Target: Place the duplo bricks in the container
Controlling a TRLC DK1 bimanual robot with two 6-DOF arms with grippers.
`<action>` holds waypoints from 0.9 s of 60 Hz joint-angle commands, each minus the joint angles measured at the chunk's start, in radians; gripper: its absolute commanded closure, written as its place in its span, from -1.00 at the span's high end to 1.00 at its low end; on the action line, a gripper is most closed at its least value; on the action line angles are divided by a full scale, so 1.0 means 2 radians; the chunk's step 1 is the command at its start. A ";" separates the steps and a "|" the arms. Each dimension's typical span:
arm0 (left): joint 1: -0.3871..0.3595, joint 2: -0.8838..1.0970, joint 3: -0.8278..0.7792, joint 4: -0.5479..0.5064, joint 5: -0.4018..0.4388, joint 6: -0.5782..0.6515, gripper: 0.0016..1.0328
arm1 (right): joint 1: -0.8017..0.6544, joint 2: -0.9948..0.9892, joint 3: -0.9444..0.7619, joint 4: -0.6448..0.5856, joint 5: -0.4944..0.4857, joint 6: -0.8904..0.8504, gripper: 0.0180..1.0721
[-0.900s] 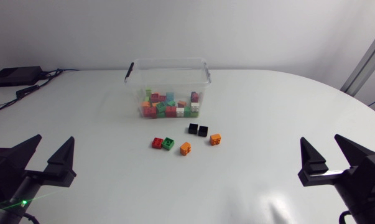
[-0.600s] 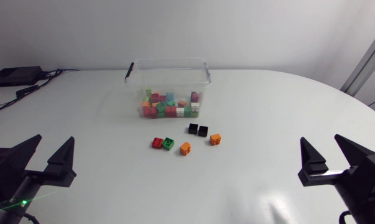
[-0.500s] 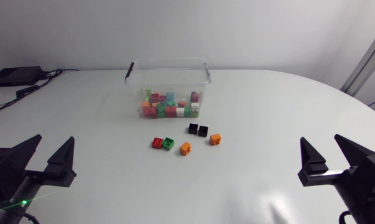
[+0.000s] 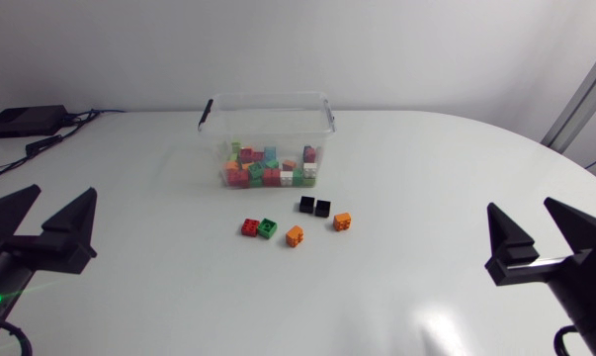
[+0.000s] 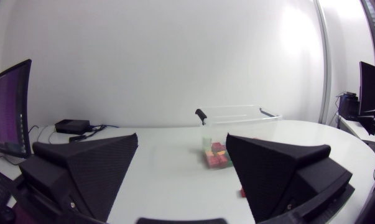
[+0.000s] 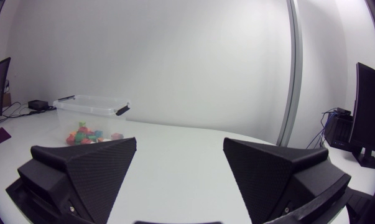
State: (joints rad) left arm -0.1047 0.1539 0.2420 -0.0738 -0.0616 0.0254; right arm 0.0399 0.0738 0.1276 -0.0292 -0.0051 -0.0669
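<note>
Head view: left gripper (image 4: 55, 198) and right gripper (image 4: 524, 208) gape empty, far from loose bricks (image 4: 295, 235). Touching black pair (image 4: 307, 204) might scatter when pinched.

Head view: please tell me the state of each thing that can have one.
container: open, no lid, partly filled.
six loose bricks: on the table, outside the container.
left gripper: open, empty.
right gripper: open, empty.
</note>
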 commanded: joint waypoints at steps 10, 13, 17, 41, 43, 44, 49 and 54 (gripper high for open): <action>-0.029 0.162 0.100 -0.010 -0.003 -0.010 0.88 | 0.008 0.133 0.088 -0.001 -0.004 0.010 0.91; -0.040 0.199 0.117 -0.012 -0.003 -0.010 0.88 | 0.009 0.157 0.103 -0.002 -0.004 0.014 0.91; -0.058 0.247 0.144 -0.023 -0.003 -0.010 0.86 | 0.018 0.192 0.126 -0.009 -0.003 0.017 0.91; -0.097 0.474 0.259 -0.101 -0.003 -0.015 0.85 | 0.051 0.370 0.258 -0.138 -0.002 0.033 0.91; -0.098 0.486 0.262 -0.101 -0.003 -0.021 0.82 | 0.053 0.380 0.262 -0.140 -0.002 0.033 0.91; -0.099 0.494 0.265 -0.100 -0.003 -0.024 0.80 | 0.054 0.383 0.264 -0.141 -0.001 0.033 0.91; -0.106 0.531 0.280 -0.100 -0.003 -0.031 0.79 | 0.070 0.410 0.276 -0.156 -0.001 0.031 0.91; -0.119 0.577 0.302 -0.113 -0.004 -0.028 0.80 | 0.074 0.430 0.284 -0.160 -0.001 0.031 0.91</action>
State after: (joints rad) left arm -0.3172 1.2270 0.7849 -0.2779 -0.0620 -0.0044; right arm 0.1749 0.8932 0.6621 -0.3321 -0.0067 -0.0257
